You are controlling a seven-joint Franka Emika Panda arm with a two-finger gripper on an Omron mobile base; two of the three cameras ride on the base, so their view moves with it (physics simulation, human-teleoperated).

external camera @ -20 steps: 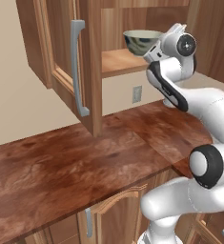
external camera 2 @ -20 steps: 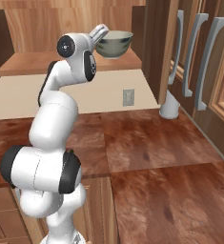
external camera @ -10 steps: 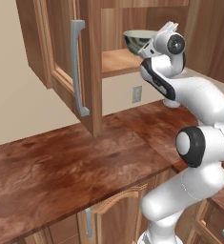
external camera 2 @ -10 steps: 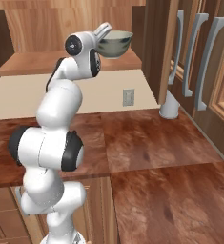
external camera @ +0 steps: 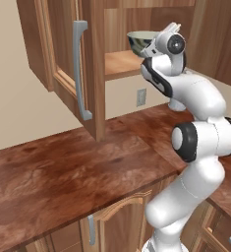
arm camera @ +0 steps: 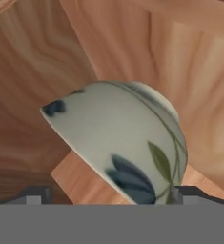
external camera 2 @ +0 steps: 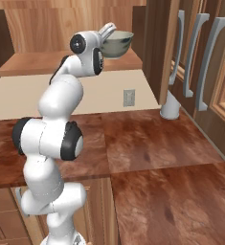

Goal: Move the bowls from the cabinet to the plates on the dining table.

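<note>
In the left base view, the white arm rises from the lower right and bends up to the top middle of the frame. Its claw [external camera: 154, 43] points into the open cabinet [external camera: 95, 69] at the upper left. A grey-green bowl [external camera: 140, 41] sits on the cabinet's shelf at the top middle, and the claw is right up against its right side. The arm hides the tips here, so I cannot tell from this side if they touch the bowl. The cabinet door hangs open at the left with its long grey handle [external camera: 79, 74]. The reddish-brown worktop [external camera: 72, 172] fills the lower left.

In the right base view, the arm rises from the lower left and its top joint sits in the upper middle. The claw [external camera 2: 107, 32] reaches to the right, just at the left edge of the bowl [external camera 2: 116, 44], which stands upright on the shelf [external camera 2: 47, 62] in the upper middle. A small pale thing [external camera 2: 170, 106] stands on the worktop [external camera 2: 152, 158] at the right, by the tall doors.

In the hand view, the bowl [arm camera: 123, 143] looks tilted and fills the middle of the frame, with dark blue and green leaf marks on its side. The two dark fingertips [arm camera: 35, 194] sit far apart at the bottom left and bottom right. The bowl's lower part sits between them, nearer the right tip. The claw is wide apart and not pinching anything.
</note>
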